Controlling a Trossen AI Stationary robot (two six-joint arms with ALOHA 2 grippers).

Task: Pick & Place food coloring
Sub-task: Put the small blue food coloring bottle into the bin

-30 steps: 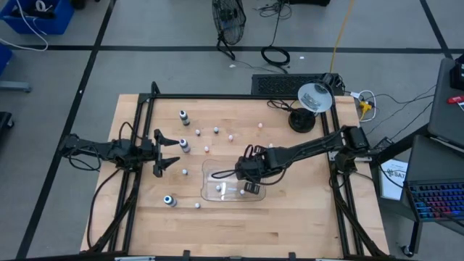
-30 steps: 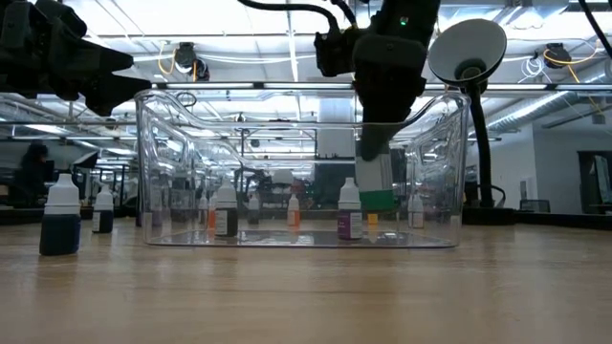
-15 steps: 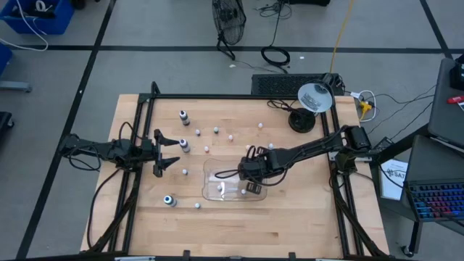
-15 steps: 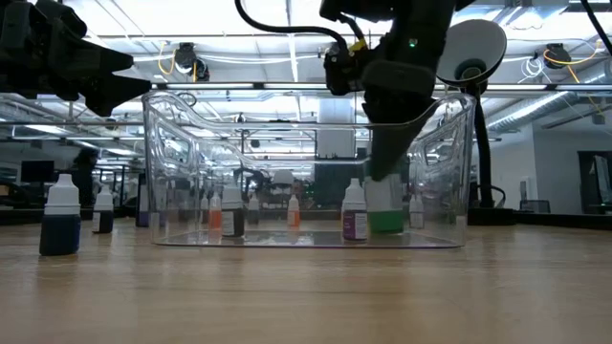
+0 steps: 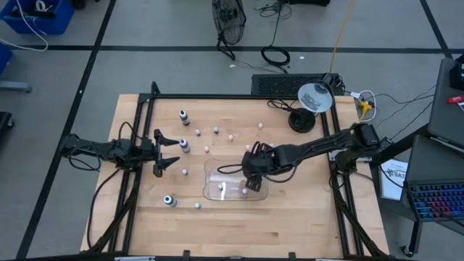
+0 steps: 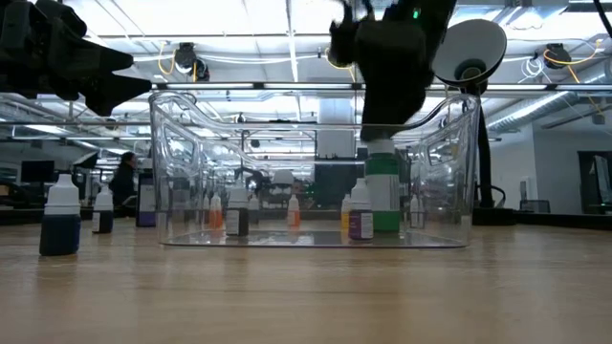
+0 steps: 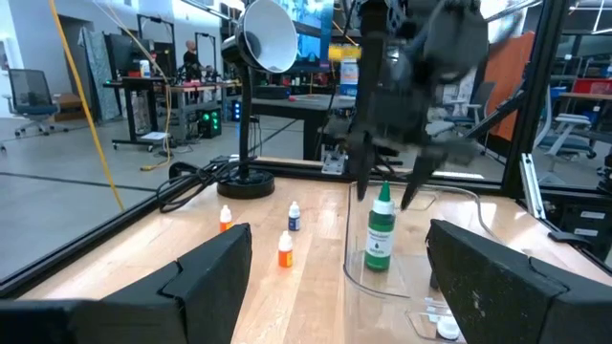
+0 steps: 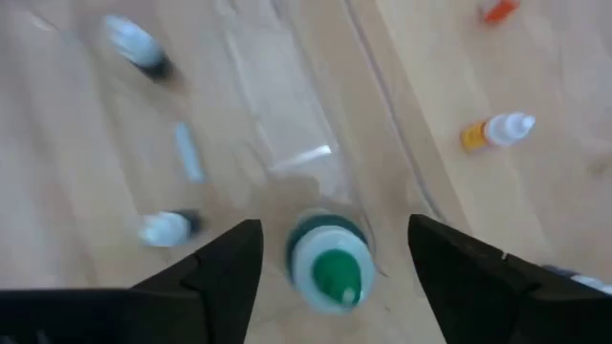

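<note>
Both fingers of the right gripper (image 7: 390,196) are spread apart just above a green food coloring bottle (image 7: 380,232), which stands upright and released inside the clear tray (image 6: 182,153) at frame centre. The left gripper (image 5: 168,152) is held open at left. No label text can be read.

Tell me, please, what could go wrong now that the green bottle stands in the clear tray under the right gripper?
1. The right gripper is open, but its fingers sit close beside the green bottle; a slanted lift could tip it.
2. The bottle stands near the clear tray wall, so a knock might push it against that.
3. The left gripper waits near a dark bottle and could bump it.
</note>
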